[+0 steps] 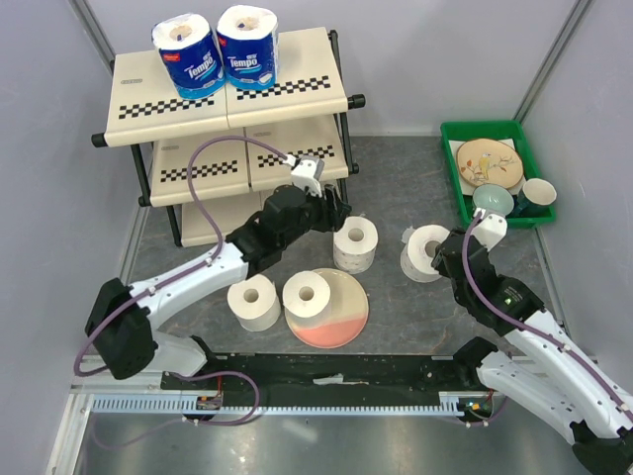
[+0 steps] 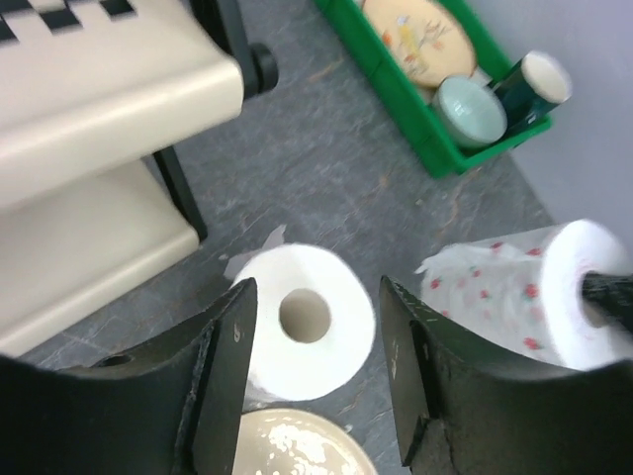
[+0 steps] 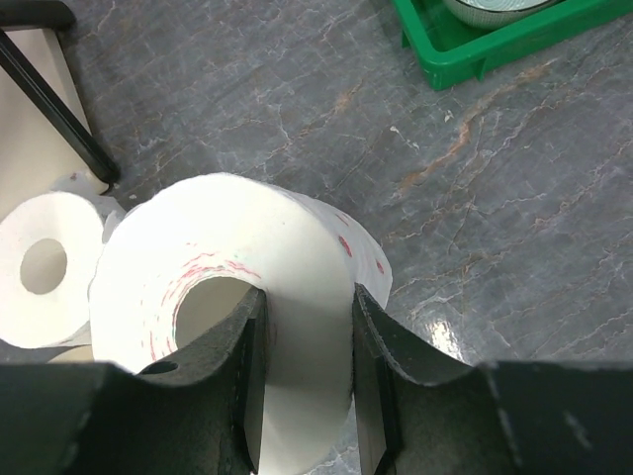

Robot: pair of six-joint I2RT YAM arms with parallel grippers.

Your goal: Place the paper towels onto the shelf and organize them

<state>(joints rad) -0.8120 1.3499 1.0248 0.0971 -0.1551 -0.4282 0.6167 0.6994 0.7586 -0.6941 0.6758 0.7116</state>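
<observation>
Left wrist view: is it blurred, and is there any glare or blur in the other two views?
Left wrist: soft all over, the green tray and the shelf smeared. Right wrist: the floor is sharp, with a pale glare patch right of the printed roll. Top external: sharp and evenly lit, no strong glare.

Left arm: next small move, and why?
Probably lower the left gripper around the unwrapped roll. Its jaws stand open, and the roll stands upright on the table right below them, ungripped, beside the shelf.
</observation>
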